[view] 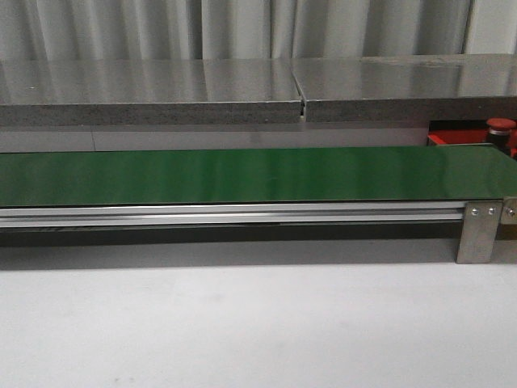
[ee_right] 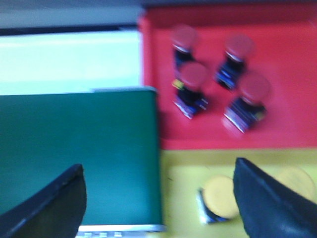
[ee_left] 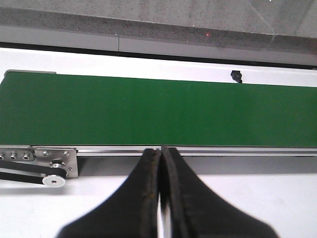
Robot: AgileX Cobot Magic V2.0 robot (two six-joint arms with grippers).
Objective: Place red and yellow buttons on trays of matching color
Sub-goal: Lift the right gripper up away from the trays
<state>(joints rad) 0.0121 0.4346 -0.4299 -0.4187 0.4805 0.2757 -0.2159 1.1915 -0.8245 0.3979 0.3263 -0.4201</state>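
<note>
In the right wrist view a red tray (ee_right: 292, 59) holds several red buttons, one of them (ee_right: 192, 89) near its middle. A yellow tray (ee_right: 181, 191) next to it holds a yellow button (ee_right: 218, 198) and a second yellow cap (ee_right: 294, 181), partly hidden by a finger. My right gripper (ee_right: 158, 198) is open and empty, over the end of the green belt (ee_right: 74, 148) and the yellow tray. My left gripper (ee_left: 161, 153) is shut and empty in front of the belt (ee_left: 158, 109). In the front view the red tray (view: 452, 138) and one red button (view: 500, 126) show at the far right.
The long green belt (view: 242, 174) runs across the front view on a silver rail with a metal bracket (view: 477, 230). A grey ledge (view: 242, 93) lies behind it. White table (view: 258, 323) lies in front. A pulley with a black drive belt (ee_left: 52, 179) sits at the belt's end.
</note>
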